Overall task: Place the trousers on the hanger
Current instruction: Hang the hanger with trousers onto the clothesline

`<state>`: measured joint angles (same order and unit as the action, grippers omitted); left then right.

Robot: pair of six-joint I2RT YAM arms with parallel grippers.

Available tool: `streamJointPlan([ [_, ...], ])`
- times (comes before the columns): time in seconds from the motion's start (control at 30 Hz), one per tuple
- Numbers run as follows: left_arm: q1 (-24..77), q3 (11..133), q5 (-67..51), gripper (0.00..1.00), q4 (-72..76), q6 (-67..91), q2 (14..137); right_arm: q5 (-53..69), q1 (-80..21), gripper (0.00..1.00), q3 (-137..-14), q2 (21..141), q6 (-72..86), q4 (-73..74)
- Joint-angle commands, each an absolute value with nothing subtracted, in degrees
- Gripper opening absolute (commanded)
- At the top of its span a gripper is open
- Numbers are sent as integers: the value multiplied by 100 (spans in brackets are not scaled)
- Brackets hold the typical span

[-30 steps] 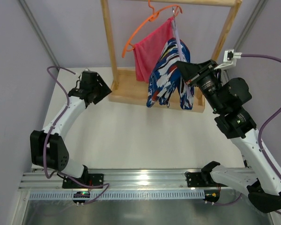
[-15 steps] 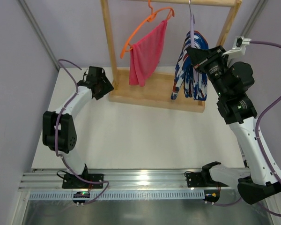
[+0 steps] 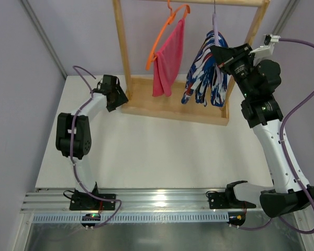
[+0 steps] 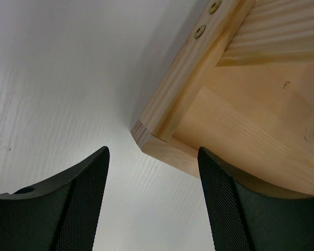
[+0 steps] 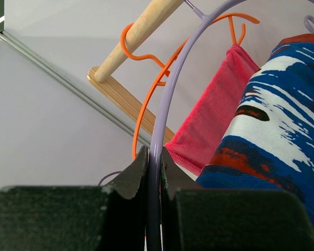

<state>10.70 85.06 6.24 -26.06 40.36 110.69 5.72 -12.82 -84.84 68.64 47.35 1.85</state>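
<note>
Risk starts at the left for me: my left pincer (image 3: 111,90) hangs low over the worktop (image 3: 162,151) with its jaws spread and nothing between them. It is right at a corner of the wooden rack (image 3: 122,47), and a careless swing there could knock the frame and set everything on the top rail (image 5: 141,32) swaying. Moving across, the orange hanger (image 3: 165,36) with its pink cloth (image 3: 167,60) hangs just beside my load, near enough that the two could tangle if I drift that way. Next come the trousers (image 3: 204,73), draped over the lilac hanger (image 3: 215,31) up under that rail. They look bunched in loose folds, the blue, white, red and black print falling well down toward the rack's base, so I judge a jolt could slide them off the bar. Farthest right, my right pincer (image 3: 220,55) is clamped on the hanger's thin arm, as the wrist view shows plainly. I cannot tell whether the silver hook (image 5: 192,7) is truly seated over the rail; letting go too soon would drop hanger and trousers together.
</note>
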Motion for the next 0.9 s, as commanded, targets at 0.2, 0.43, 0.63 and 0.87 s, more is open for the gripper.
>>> streamJointPlan([
  [0.2,1020,8789,105,70,-1968,3753,11522,861,-941,4,-8877,6724,4878,-1538],
  [0.43,1020,8965,62,70,-2056,3744,11812,1019,-625,4,-8833,6820,5027,-1591],
  [0.63,1020,8947,88,65,-2188,3727,11892,1011,-466,4,-8657,6777,5142,-1539],
  [0.87,1020,8509,18,37,-2057,3656,11681,967,-378,4,-8245,6443,5071,-1284],
])
